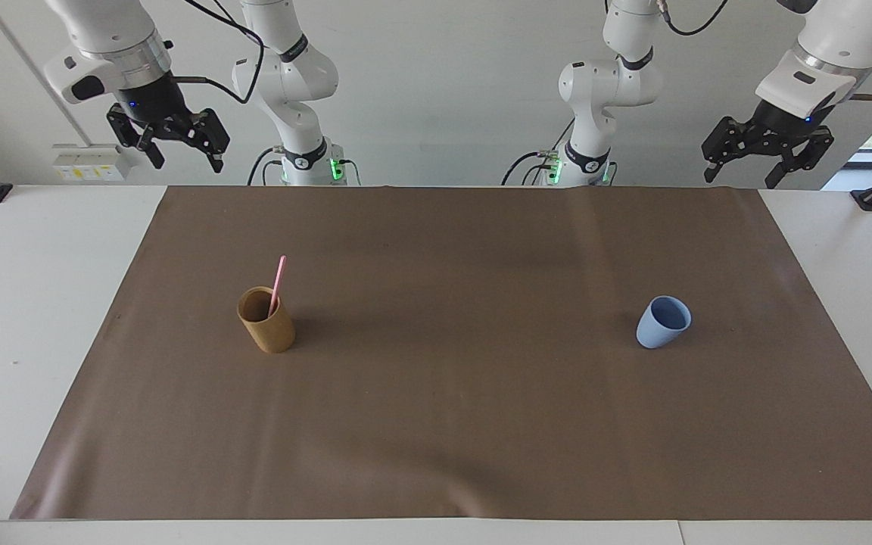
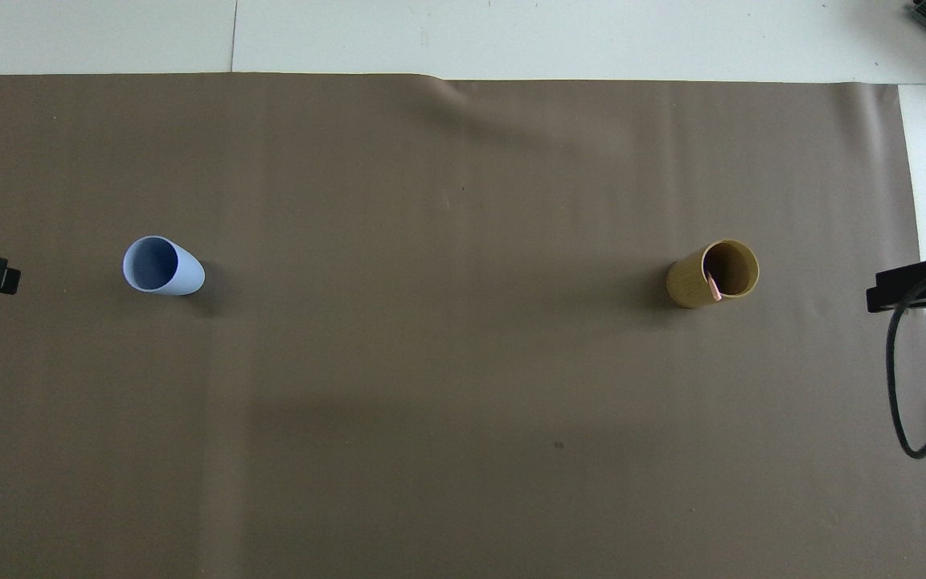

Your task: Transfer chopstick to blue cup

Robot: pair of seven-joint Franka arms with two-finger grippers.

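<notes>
So the pink chopstick (image 1: 278, 283) is standing in the tan cup (image 1: 266, 319), a bit left of center in the facing view, leaning against the rim with its top end poking out. In the overhead view only a short pink bit (image 2: 713, 286) shows inside that cup (image 2: 710, 274), at middle right. The blue cup (image 1: 663, 322) sits upright at right of center in the facing view, well apart from the tan one, both on the brown mat (image 1: 451, 424). The right gripper (image 1: 182, 155) hangs up high at the upper left of the facing frame, fingers spread, holding nothing. The left gripper (image 1: 742, 175) hangs at upper right, also spread and holding nothing.
</notes>
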